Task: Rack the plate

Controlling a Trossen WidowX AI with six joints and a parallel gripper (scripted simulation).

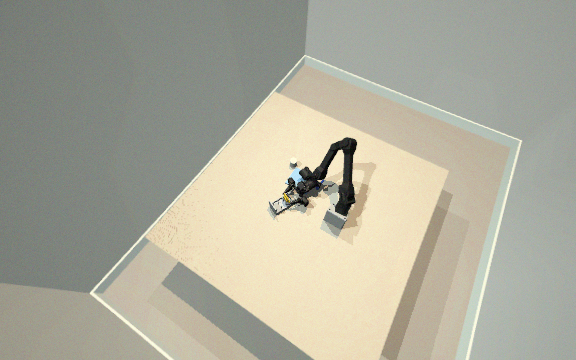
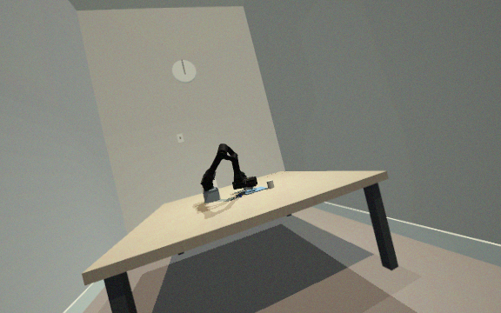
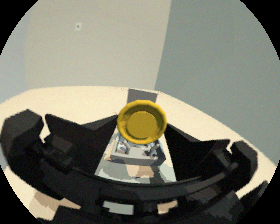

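The yellow plate (image 3: pixel 143 121) (image 1: pixel 286 196) stands on edge facing the wrist camera, centred between my fingers. My gripper (image 3: pixel 141 121) (image 1: pixel 293 192) (image 2: pixel 243 189) is shut on the plate's rim and holds it low over the grey dish rack (image 3: pixel 132 160) (image 1: pixel 280 205). In the wrist view the plate's lower edge meets the rack's rails; I cannot tell which slot it is in. In the top and exterior views the plate and rack are very small, and the arm partly covers them.
A light blue mat (image 1: pixel 296 175) (image 2: pixel 259 189) lies on the table just behind the gripper. A small white cup (image 1: pixel 293 161) (image 2: pixel 270 184) stands beyond it. The arm's grey base block (image 1: pixel 335 218) (image 2: pixel 211 195) sits to the right of the rack.
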